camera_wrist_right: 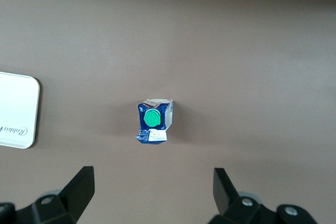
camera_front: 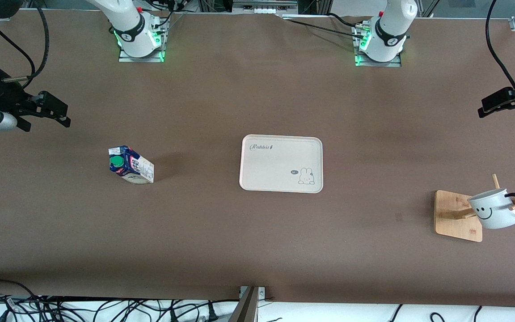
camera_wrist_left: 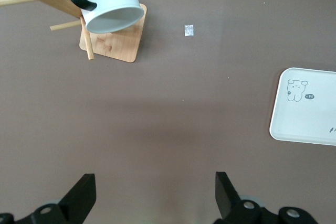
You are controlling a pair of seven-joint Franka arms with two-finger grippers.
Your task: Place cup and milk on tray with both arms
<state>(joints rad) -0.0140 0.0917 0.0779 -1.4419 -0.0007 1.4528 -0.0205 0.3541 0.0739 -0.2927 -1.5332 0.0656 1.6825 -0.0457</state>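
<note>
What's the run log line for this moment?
left end effector: open, raised | right end effector: open, raised | cup: on rack | milk: on table | tray: bare

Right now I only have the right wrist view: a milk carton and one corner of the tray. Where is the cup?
Observer: The cup hangs on a wooden rack toward the left arm's end of the table, nearer to the front camera than the tray.
Operator: Is the tray carrying anything?
Observer: No, it holds nothing; the milk stands upright on the table toward the right arm's end.
Operator: What is the left gripper doing?
Observer: The left gripper is open, up over bare table between the rack and the tray, holding nothing.
Operator: And mine?
Observer: The right gripper is open, up in the air beside the milk.
</note>
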